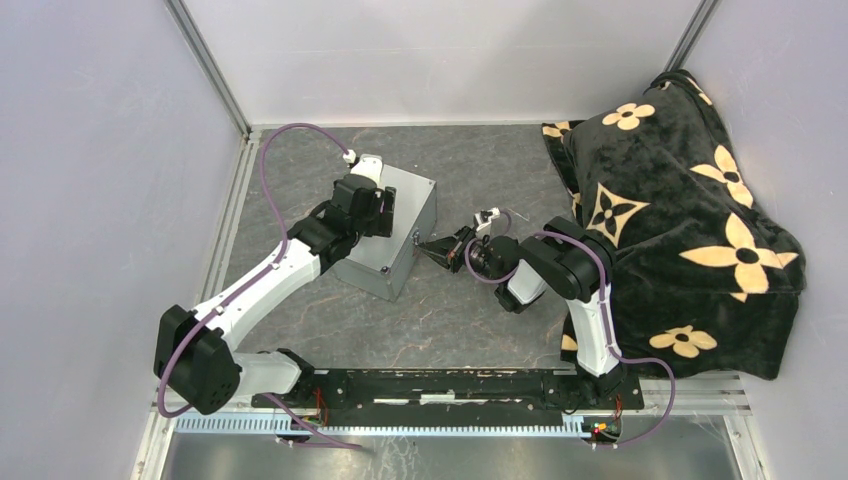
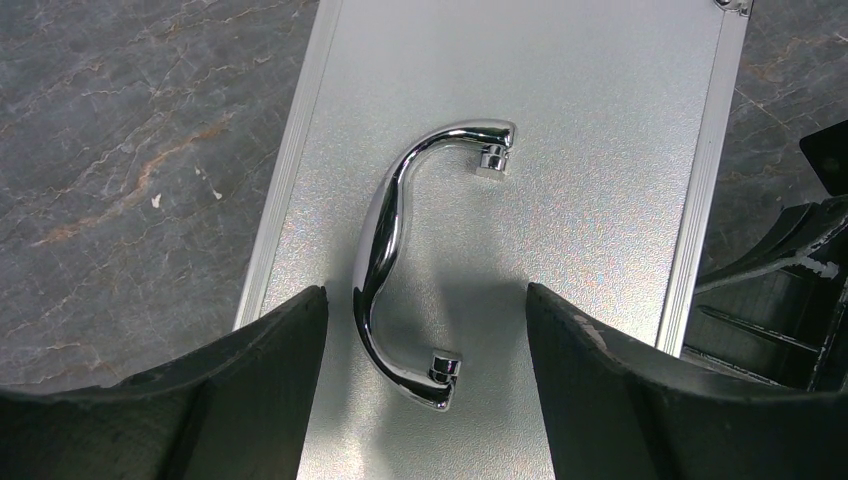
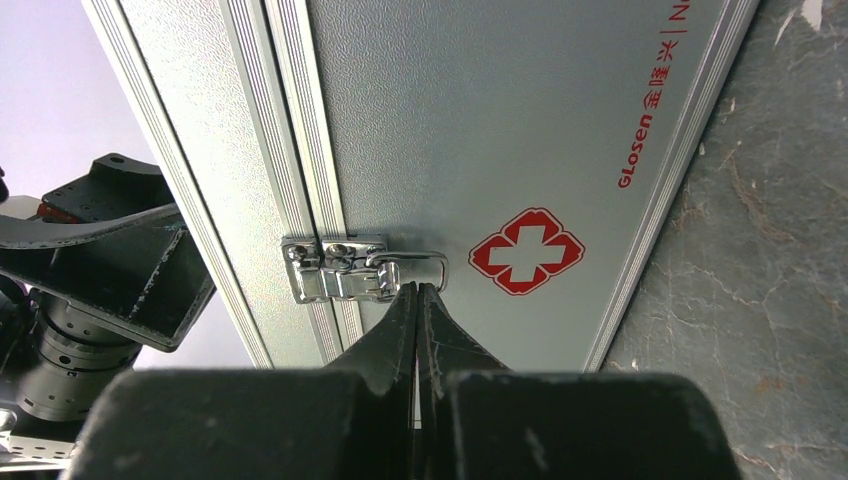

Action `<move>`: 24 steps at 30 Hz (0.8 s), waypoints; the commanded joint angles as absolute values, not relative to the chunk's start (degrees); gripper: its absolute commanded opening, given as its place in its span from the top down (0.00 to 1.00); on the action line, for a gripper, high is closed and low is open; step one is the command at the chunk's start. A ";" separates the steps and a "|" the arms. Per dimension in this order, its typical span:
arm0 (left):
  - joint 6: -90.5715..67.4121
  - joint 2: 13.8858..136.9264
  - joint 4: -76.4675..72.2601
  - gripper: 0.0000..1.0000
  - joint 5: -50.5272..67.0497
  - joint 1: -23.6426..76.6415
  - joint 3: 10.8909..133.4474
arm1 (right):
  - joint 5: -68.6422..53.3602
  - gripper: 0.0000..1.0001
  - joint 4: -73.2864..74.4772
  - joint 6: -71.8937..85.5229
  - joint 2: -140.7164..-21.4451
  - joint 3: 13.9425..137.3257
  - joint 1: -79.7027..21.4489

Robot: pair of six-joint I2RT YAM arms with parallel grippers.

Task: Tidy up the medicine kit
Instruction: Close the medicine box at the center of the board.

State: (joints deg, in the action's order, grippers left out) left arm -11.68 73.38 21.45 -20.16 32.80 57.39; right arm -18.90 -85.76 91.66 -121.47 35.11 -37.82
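Medicine kit [image 1: 400, 225], silver-grey metal case, lid down, left of centre on the grey tabletop [image 1: 470, 310]; left end effector [image 2: 425, 300] spread wide over its chrome lid handle [image 2: 385, 250], right end effector [image 3: 417, 295] pinched shut, tips at the front latch [image 3: 350, 268] beside a red-cross sticker [image 3: 527, 250].

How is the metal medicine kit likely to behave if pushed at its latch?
The medicine kit looks rigid, with ribbed metal edges and flat panels, so it should not flex. It sits flat on the smooth stone-patterned tabletop, so it would probably slide rather than tip. The polished chrome handle may be slippery for the open left gripper.
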 commanded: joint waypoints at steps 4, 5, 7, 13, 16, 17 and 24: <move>-10.77 76.20 29.30 0.22 -18.11 32.61 55.90 | -19.78 1.00 -112.21 91.01 -118.05 35.40 -37.81; -10.73 76.27 29.30 0.22 -18.04 32.61 55.90 | -19.78 1.00 -112.15 90.74 -117.58 35.04 -37.78; -10.76 76.40 29.32 0.22 -18.00 32.61 55.90 | -19.61 1.00 -112.14 90.34 -116.96 34.35 -37.65; -10.72 76.46 29.37 0.22 -17.84 32.61 55.99 | -19.69 1.00 -112.22 88.81 -114.67 33.05 -37.43; -10.64 76.68 29.38 0.22 -17.69 32.61 56.07 | -19.96 1.00 -112.14 88.59 -114.21 33.04 -37.33; -10.68 76.69 29.42 0.22 -17.67 32.61 56.07 | -20.00 1.00 -112.17 88.59 -114.14 33.12 -37.34; -10.56 76.86 29.50 0.22 -17.58 32.59 56.16 | -20.79 1.00 -112.09 88.68 -113.83 33.94 -37.21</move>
